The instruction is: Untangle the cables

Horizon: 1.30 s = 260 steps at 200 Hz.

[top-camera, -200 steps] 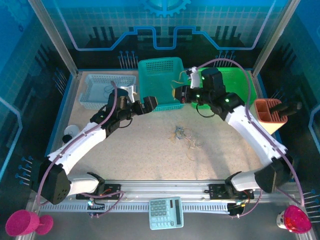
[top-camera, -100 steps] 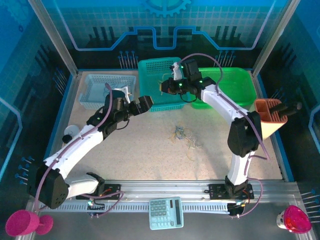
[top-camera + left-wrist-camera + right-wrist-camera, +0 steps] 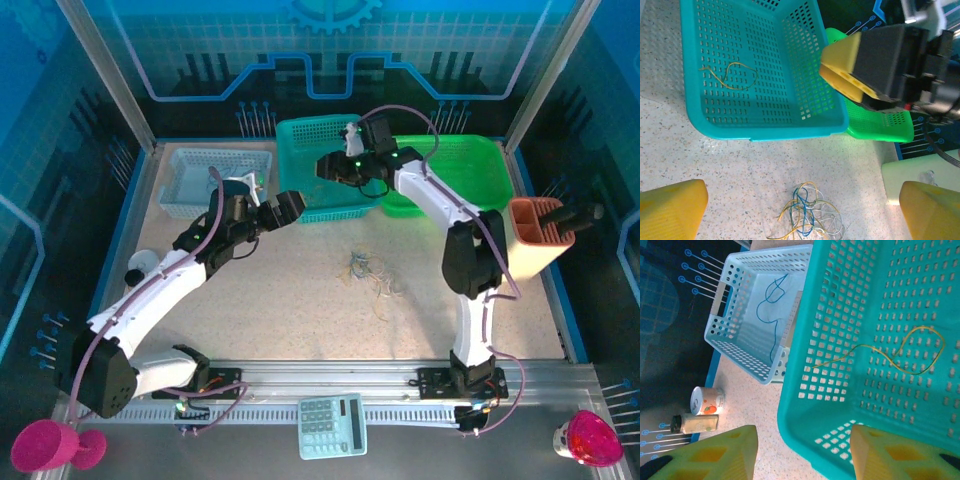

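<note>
Right gripper: we see jaws spread, nothing between, hovering over teal basket. Yellow cable lies loose on basket floor. Left gripper: we note jaws wide apart, empty, above table. Tangle of cables on table, near basket's front wall. Blue cable in pale blue basket.

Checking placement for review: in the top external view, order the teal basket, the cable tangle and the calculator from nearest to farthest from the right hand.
1. The teal basket, under the right hand, at the back.
2. The cable tangle, mid-table, in front of the basket.
3. The calculator, at the near edge, centre.
</note>
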Motion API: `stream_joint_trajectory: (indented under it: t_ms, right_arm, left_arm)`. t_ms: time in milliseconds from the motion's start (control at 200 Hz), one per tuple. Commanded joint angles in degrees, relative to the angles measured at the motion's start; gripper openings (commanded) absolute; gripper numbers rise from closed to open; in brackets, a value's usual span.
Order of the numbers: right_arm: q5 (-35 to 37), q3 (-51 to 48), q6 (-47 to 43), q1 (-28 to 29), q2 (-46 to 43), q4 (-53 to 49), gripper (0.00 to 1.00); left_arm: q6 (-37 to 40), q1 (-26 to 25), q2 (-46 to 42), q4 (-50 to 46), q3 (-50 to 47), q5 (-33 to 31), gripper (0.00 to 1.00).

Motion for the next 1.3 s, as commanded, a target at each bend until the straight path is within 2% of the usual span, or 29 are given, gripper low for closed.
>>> stream_joint_trajectory:
  t_ms: [0, 145, 290, 485, 685, 960, 1296]
  right_arm:
    - [0.33, -6.37, -1.33, -0.52, -9.59, 1.88, 0.53]
    - [2.5, -20.33, -1.62, -0.37, -20.43, 5.47, 0.53]
    - [7.59, -33.57, -1.96, 1.06, -31.06, 6.01, 0.52]
    - [18.59, -48.14, -1.35, 5.79, -44.91, 0.24, 0.52]
    - [26.81, -58.13, 2.64, 11.54, -53.78, -6.92, 0.52]
    - [30.88, -65.69, 8.29, 18.89, -55.1, -9.43, 0.5]
    - [32.3, -67.01, 10.23, 22.17, -45.15, -1.53, 0.4]
  left_arm:
    - [-0.06, 0.43, 0.48, -0.94, 0.58, -0.31, 0.99]
    - [0.11, 0.34, 1.18, -1.29, 0.63, 1.0, 0.99]
    - [0.28, 0.25, 1.62, -1.56, -0.01, 2.37, 0.99]
    - [0.86, -0.67, 1.32, -2.09, -0.93, 3.32, 0.99]
    - [-0.38, -2.22, 1.81, -0.76, -2.61, 4.08, 0.99]
    - [-2.17, -3.56, 3.19, 2.03, -3.06, 4.1, 0.99]
    - [-2.85, -4.42, 4.96, 3.12, -1.62, 4.01, 0.99]
